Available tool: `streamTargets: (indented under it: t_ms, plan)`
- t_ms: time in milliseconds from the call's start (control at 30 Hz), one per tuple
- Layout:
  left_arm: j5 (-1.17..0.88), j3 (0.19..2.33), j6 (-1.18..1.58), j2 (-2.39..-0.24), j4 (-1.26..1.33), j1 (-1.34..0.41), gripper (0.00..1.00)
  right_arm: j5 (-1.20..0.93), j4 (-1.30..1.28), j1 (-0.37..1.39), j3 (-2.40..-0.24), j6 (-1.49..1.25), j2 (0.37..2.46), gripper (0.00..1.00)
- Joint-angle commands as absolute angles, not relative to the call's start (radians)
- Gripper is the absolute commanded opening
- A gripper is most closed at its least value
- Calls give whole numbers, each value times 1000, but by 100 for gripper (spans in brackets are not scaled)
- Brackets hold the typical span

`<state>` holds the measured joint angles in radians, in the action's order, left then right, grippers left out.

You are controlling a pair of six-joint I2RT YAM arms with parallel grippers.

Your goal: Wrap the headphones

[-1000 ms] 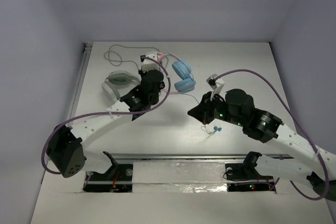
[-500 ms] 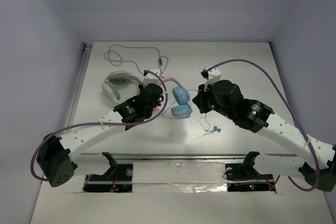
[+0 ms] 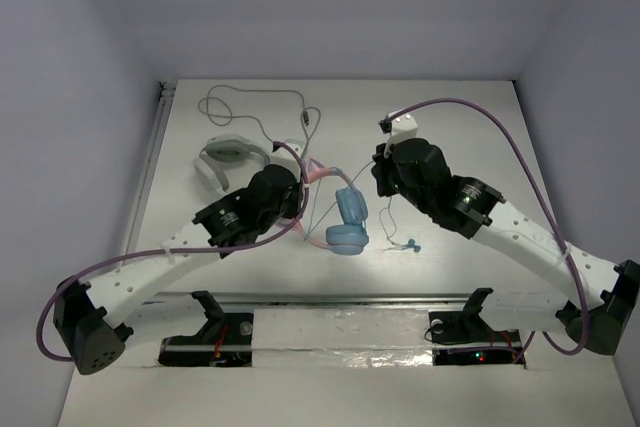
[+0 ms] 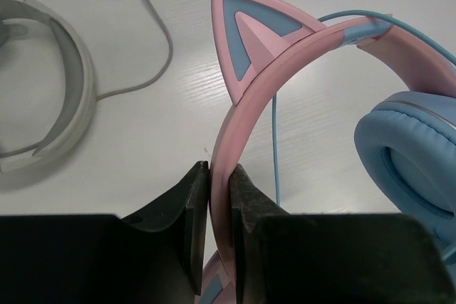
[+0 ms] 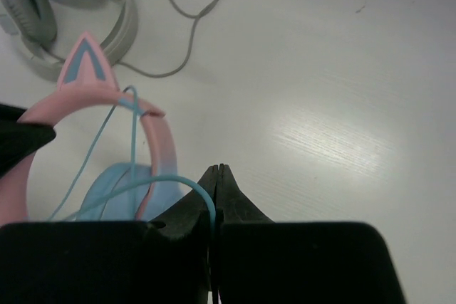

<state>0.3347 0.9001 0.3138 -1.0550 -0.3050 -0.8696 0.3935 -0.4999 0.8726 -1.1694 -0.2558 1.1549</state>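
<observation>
The headphones have a pink cat-eared headband and light-blue earcups. They sit at the table's middle. My left gripper is shut on the pink headband, just left of the earcups in the top view. My right gripper is shut on the thin light-blue cable, which loops from the headband to the jaws. In the top view it is right of the earcups. The cable's plug end lies on the table.
A grey-white curved band with grey earpads lies at the back left, also in the left wrist view. A loose thin grey cable trails across the back of the table. The table's left edge has a rail.
My left gripper has pulled the headphones toward the near side. My right gripper has moved away from the near edge with the blue cable, drawing it up beside the earcups.
</observation>
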Motion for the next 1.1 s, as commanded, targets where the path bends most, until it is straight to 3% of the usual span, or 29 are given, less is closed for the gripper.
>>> streamTargets:
  t_ms: [0, 167, 400, 833, 1067]
  plan:
    - [236, 963, 318, -1016, -267, -874, 0, 430, -384, 845, -1163, -229, 1170, 0]
    - [196, 982, 325, -980, -245, -874, 0, 399, -322, 788, -1106, -244, 1170, 2]
    - [146, 1038, 351, -965, -184, -844, 0, 281, -206, 755, -967, -313, 1111, 13]
    - [5, 1138, 454, -1008, -42, -815, 0, -93, 444, 724, -569, -428, 879, 23]
    - [5, 1216, 472, -1035, -15, -805, 0, -81, 474, 715, -551, -413, 903, 28]
